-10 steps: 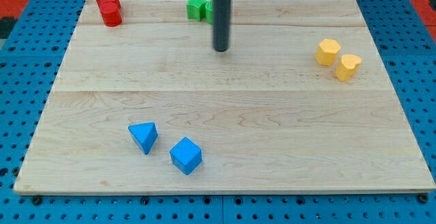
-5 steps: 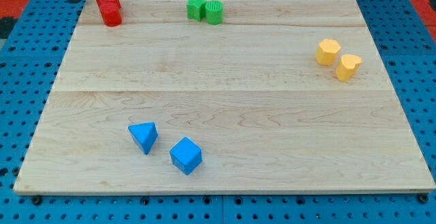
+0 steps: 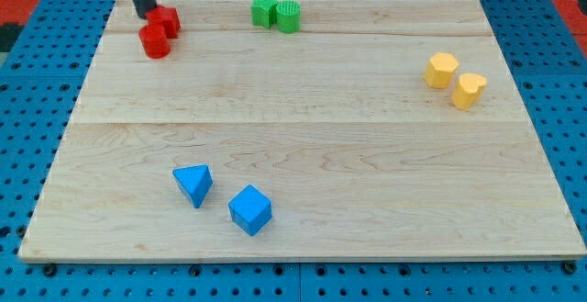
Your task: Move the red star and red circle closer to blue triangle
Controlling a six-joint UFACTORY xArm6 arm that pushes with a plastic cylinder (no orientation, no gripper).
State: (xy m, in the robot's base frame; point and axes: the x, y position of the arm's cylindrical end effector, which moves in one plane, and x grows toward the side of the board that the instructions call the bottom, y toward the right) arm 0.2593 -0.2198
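A: Looking at the only camera view, my tip (image 3: 145,14) is seen at the top left corner of the board (image 3: 303,146), pressed against the upper left side of the red star (image 3: 167,20). The red circle (image 3: 154,42) lies just below the star, touching it.

B: Is anything gripped?

A: Nothing can be. No gripper is fitted, so open or closed does not apply; only a plain dark rod is shown, and blocks are merely pushed.

B: And the target?

A: The blue triangle (image 3: 193,184) is found near the bottom left, well apart from both red blocks, with a blue cube (image 3: 249,210) just to its right. A green star (image 3: 265,10) and a green cylinder (image 3: 288,16) sit at the top centre; two yellow blocks (image 3: 455,79) lie at the right.

B: What could go wrong?

A: Two touching blocks are being driven by one narrow rod. If the push is off-centre, the star could be turned aside and slip off towards the right, or the circle could be rolled away and left behind. Near the end, the triangle or cube could be knocked away if the push is carried too far.
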